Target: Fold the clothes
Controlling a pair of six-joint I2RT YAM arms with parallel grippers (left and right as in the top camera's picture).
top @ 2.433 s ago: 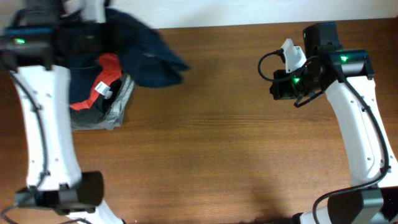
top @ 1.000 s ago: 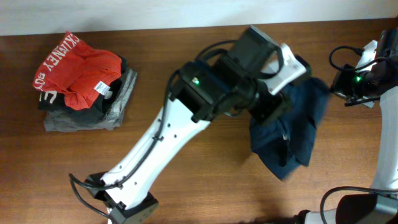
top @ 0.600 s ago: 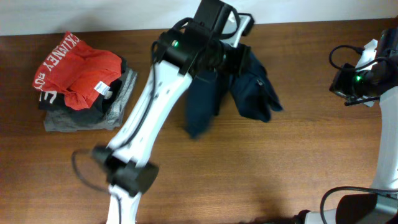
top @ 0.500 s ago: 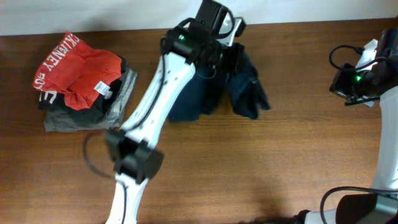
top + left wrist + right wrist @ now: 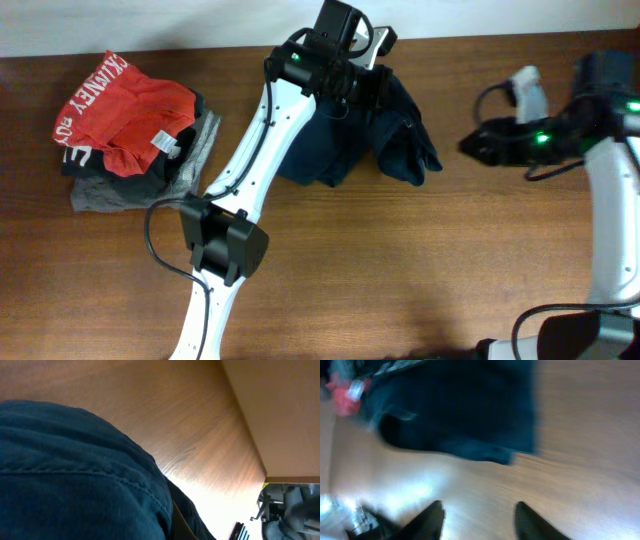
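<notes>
A brown wooden table (image 5: 400, 270) is filling the overhead view. A large, plain dark navy-blue garment of soft cloth (image 5: 400, 135) is lying bunched at the table's far middle, drooping in two lobes from the left gripper (image 5: 368, 75), which is clenching a gathered part of it; the cloth is crowding the left wrist view. At the far left, a red garment with white lettering (image 5: 120, 115) is sitting on a grey folded garment (image 5: 190, 165). The right gripper (image 5: 480, 522) is hovering to the right of the navy garment, apart from it, fingers spread and gripping nothing.
</notes>
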